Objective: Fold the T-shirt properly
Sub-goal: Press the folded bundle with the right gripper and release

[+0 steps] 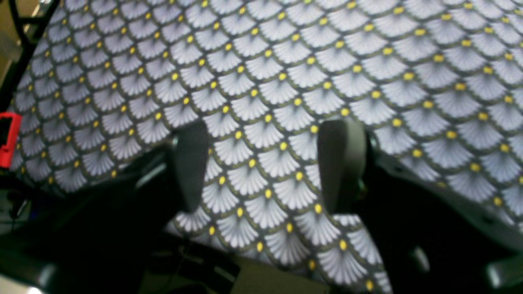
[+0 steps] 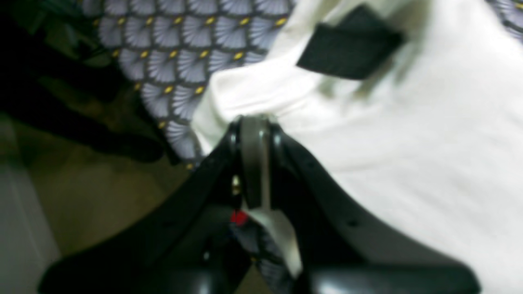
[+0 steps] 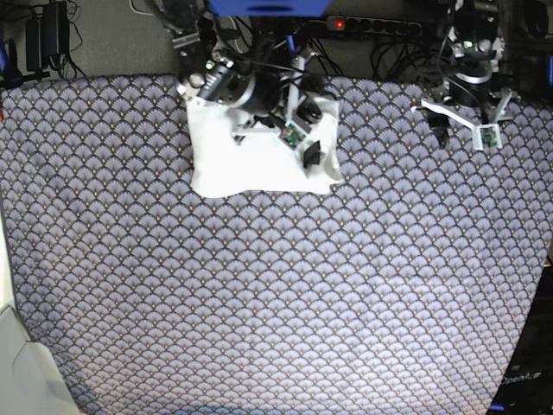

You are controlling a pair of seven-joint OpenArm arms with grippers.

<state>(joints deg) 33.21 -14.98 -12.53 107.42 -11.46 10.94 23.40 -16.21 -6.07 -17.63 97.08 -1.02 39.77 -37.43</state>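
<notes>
t-shirt (image 3: 259, 160) sits folded small at the far edge of your patterned surface (image 3: 276, 294), leaving wide room in front. white, plain, black tag showing. right gripper (image 2: 255, 134) pinches its hem; left gripper (image 1: 265, 163) hangs apart, well aside.

1. The bench (image 3: 276, 303) wears a cloth of grey-lilac fan scales with dark outlines and a small yellow dot at each fan's base, filling most of the base view.
2. The T-shirt (image 3: 251, 160), upper left of centre there, is plain white; a small black tag (image 2: 351, 45) shows at the top of the right wrist view.
3. The right tool (image 2: 255, 122) is black with grey pads.
4. The left tool (image 1: 267, 163) is black, its fingers (image 1: 341, 163) dark grey.
5. A red clip (image 1: 8, 139) sits at the left edge of the left wrist view.
</notes>
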